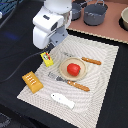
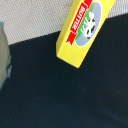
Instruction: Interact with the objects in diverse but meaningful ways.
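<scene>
We see the gripper (image 1: 48,50) poised directly over the yellow packet (image 1: 47,59) at centre-left of the exterior view, where the packet stands at the mat's (image 1: 100,85) edge; the gripper is open. In the wrist view the packet (image 2: 82,31) lies tilted, half on the mat (image 2: 35,17), half over the dark desk (image 2: 60,95). To grasp it well, we judge the gripper should turn to square its jaws across the packet's narrow sides, centre over it, then descend straight.

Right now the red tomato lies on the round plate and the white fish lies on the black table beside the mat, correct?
Not quite. The exterior view shows the white fish lying on the mat, near its edge, not on the black table. The red tomato is on the round plate.
</scene>
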